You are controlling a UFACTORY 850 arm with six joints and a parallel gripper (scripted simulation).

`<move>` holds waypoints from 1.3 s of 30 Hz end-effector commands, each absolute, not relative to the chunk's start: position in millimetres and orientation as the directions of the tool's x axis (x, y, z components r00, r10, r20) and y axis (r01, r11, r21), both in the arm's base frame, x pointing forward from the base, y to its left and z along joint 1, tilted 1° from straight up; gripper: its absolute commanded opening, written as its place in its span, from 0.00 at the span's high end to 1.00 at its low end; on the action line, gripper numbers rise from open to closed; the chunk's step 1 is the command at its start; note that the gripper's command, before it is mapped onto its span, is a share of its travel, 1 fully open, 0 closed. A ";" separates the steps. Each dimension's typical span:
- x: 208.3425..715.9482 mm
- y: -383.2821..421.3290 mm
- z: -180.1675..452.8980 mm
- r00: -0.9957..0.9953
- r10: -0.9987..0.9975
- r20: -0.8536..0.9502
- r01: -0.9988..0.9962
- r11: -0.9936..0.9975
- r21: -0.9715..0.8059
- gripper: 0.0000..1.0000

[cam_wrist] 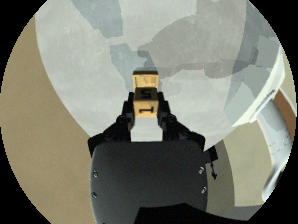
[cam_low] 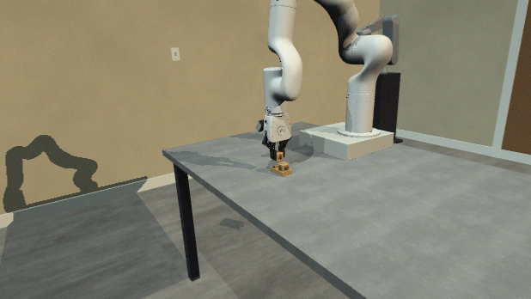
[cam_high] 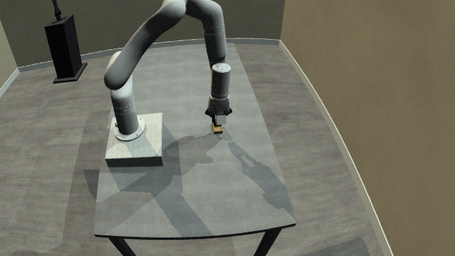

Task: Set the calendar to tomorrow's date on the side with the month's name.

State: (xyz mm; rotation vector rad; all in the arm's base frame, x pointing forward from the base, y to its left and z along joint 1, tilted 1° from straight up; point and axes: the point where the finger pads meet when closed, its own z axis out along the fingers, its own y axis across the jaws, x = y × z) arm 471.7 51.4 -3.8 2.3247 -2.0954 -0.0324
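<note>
One cube (cam_low: 279, 156) is clenched between the fingers (cam_low: 277, 156) and held directly above the tray (cam_low: 281, 171), which is seen flat on the tabletop (cam_low: 365, 202) with the other cube (cam_low: 283, 165) standing in it just beneath.

Tan-orange cubes (cam_low: 280, 155) with dark digits, matching tray (cam_low: 281, 171), mottled grey table (cam_low: 387, 206), black pincer (cam_low: 275, 151), white arm (cam_low: 283, 64).
</note>
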 end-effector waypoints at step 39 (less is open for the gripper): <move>472.0 51.7 -27.6 0.103 -0.995 -0.008 -0.994 -0.104 0.021 0.71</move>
